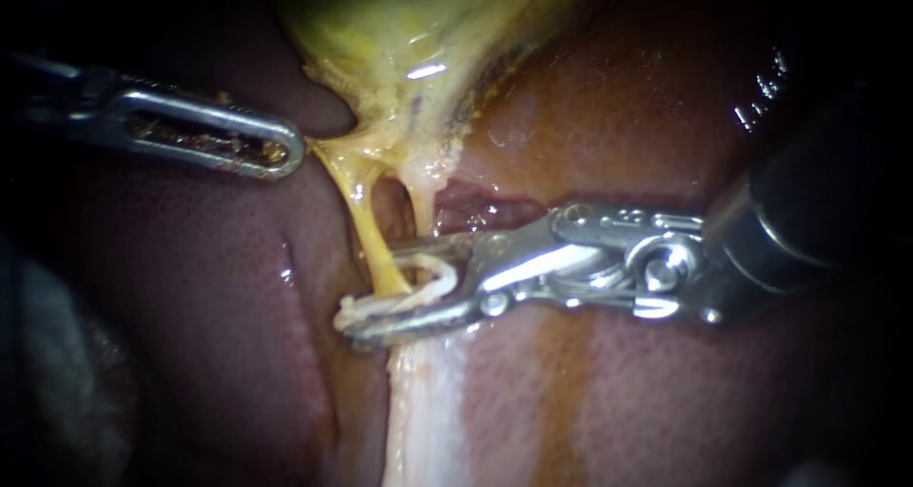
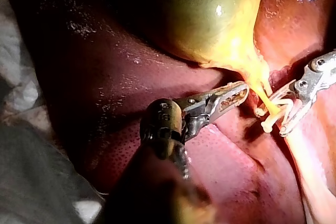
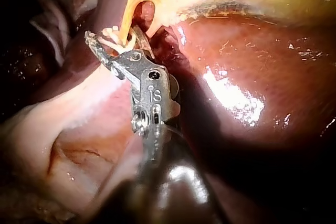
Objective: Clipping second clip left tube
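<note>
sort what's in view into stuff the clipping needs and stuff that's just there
In the job: left instrument, right instrument, the clip held in its jaws, the left tube between the clip's legs.
Just there: right tube, gallbladder, liver.

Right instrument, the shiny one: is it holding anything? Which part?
Yes. The right instrument holds a white clip by its two outer legs, one against each side of the tip. The clip sits around the yellow left tube.
</note>
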Robot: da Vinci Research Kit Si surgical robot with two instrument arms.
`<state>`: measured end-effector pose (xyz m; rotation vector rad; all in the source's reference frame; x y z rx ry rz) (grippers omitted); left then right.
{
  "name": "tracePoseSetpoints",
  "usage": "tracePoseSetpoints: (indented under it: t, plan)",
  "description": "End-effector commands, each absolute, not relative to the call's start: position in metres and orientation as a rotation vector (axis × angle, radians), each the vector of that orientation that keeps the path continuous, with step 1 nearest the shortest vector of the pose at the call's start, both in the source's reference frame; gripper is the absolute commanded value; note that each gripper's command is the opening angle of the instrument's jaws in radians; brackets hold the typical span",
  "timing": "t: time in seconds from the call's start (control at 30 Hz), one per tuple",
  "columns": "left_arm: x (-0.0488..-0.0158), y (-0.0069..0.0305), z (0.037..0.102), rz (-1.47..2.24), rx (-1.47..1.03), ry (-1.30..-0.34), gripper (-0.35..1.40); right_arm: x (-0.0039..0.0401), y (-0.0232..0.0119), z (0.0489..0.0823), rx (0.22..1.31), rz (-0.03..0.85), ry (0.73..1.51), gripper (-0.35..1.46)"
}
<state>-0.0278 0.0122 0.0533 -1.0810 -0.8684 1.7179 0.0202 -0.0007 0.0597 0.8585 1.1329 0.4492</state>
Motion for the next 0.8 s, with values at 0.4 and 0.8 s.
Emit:
tracePoseSetpoints:
  t: [0.4, 0.8]
  plan:
    - [-0.0278, 0.0122, 0.0533, 1.718, -1.081, -0.868, -0.35, 0.0208, -0.0012, 0.0558, 0.910, 0.444, 1.203, 0.49]
    - [-0.0278, 0.0123, 0.0533, 1.718, -1.081, -0.868, -0.35, 0.0206, -0.0009, 0.0532, 0.934, 0.456, 1.228, 0.38]
